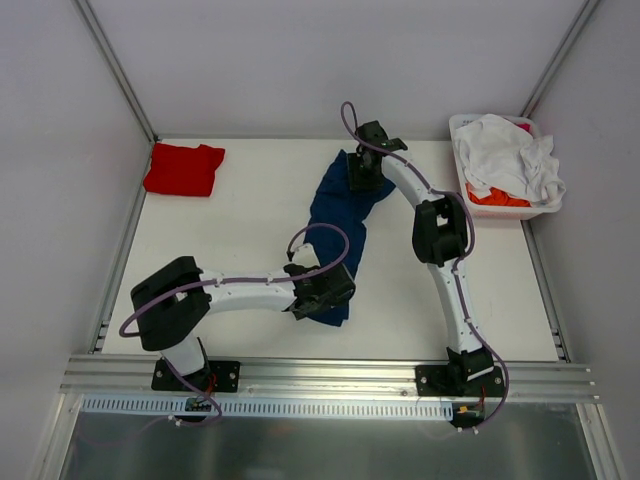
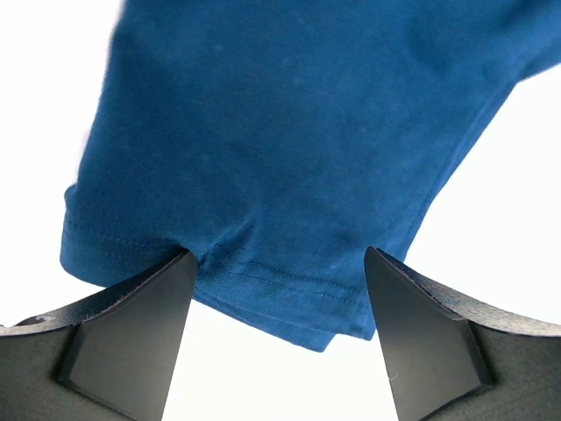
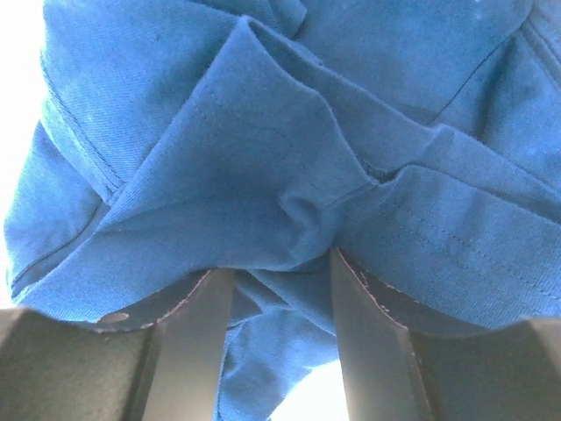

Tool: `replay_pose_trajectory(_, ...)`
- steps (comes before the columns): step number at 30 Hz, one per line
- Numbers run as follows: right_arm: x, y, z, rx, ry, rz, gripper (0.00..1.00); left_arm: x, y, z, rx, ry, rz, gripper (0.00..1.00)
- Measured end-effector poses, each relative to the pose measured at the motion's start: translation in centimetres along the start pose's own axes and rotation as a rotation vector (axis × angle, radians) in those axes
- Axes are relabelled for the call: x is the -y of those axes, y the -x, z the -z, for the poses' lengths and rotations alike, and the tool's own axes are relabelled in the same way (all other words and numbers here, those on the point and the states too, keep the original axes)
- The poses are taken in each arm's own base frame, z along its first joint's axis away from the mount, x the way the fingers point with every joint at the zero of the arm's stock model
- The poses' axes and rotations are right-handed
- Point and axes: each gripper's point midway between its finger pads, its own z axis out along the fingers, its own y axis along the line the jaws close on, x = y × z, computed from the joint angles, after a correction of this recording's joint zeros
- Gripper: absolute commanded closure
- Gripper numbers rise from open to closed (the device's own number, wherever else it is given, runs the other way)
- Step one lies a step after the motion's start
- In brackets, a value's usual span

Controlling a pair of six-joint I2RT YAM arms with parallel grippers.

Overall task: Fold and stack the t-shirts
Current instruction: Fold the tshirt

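Nearest the arm bases, the left gripper (image 2: 276,263) stands open, its fingers (image 2: 131,333) wide apart at the stitched hem of the navy t-shirt (image 1: 340,215), which lies as a crumpled strip running up the middle of the table (image 1: 250,230). At the strip's far end, the right gripper (image 3: 273,272) has bunched blue cloth between its parted fingers; whether they pinch it cannot be told. Farther back, a folded red t-shirt (image 1: 183,168) lies at the far-left corner, and a white basket (image 1: 458,150) at far right holds a white t-shirt (image 1: 510,155) over an orange t-shirt (image 1: 497,198).
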Motion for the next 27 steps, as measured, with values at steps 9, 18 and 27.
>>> replay_pose_trajectory(9,-1.1,0.8,-0.5,0.015,0.062,-0.004,0.48,6.0,-3.6,0.4,-0.053,-0.084,0.020,0.23)
replay_pose_trajectory(18,-1.7,1.0,-0.5,0.024,0.099,0.004,0.48,8.8,-5.4,1.0,-0.103,-0.169,0.027,0.23)
replay_pose_trajectory(27,-1.4,1.6,1.8,0.046,0.082,0.028,0.47,7.6,-5.7,2.2,-0.091,-0.182,-0.016,0.03)
